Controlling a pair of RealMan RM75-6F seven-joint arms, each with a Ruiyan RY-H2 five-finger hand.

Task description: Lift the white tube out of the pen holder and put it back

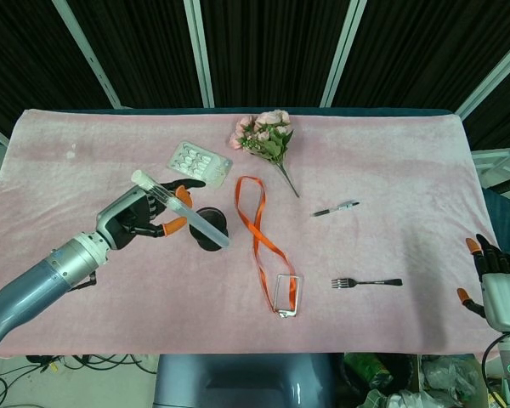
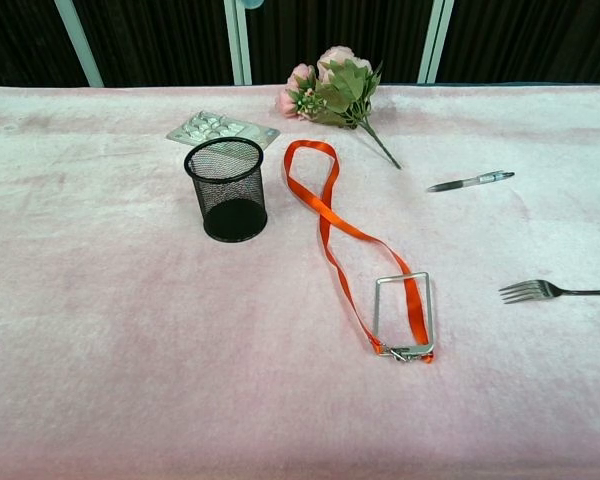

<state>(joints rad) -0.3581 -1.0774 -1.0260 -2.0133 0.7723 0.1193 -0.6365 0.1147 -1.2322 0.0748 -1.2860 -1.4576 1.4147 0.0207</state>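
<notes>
Left hand (image 1: pixel 144 219) grips white tube (image 1: pixel 180 208), tilted over mesh pen holder (image 2: pixel 227 188); right hand (image 1: pixel 493 289) at counter (image 1: pixel 391 161) front-right edge, fingers apart, holding nothing

Blister pack (image 2: pixel 223 128) and lanyard (image 2: pixel 352 240) seemingly crowd pen holder (image 2: pixel 226 188).

No readable text, labels, brands or numbers anywhere. Blister pack (image 1: pixel 201 162) foil shows no legible print; pen (image 1: pixel 336 208) barrel too small to read; badge holder (image 2: pixel 404 315) on the orange lanyard (image 2: pixel 325 212) carries no card or lettering.
</notes>
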